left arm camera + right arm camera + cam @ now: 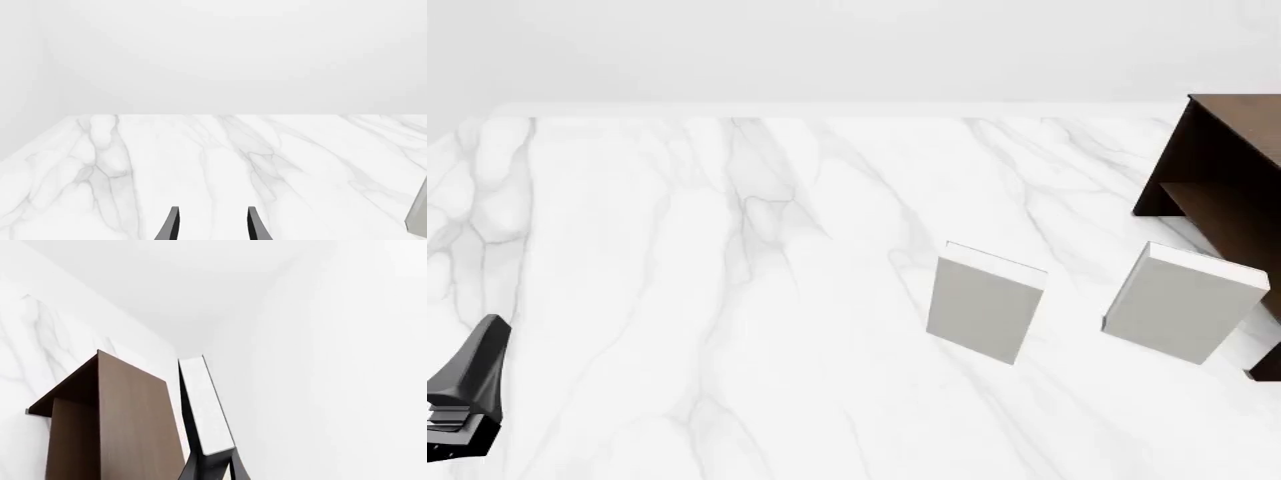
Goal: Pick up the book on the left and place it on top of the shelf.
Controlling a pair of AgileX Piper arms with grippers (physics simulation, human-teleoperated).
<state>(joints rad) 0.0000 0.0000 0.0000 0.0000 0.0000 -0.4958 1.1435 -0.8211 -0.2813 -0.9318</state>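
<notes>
The right arm never enters the front view; only its wrist view shows its gripper [212, 467], dark fingers clamped on the lower end of the black-covered book with white page edges [205, 407]. The book's long axis runs up from the fingers toward the frame's centre, page edge facing the camera, just beside the dark brown wooden shelf unit [127, 425]; whether they touch is unclear. In the front view the shelf is cut off at the right edge, partly behind one of two pale grey-white upright books [985, 303] [1182, 301]. The left gripper [212, 227] shows parted finger tips holding nothing above the white marble table [200, 170].
</notes>
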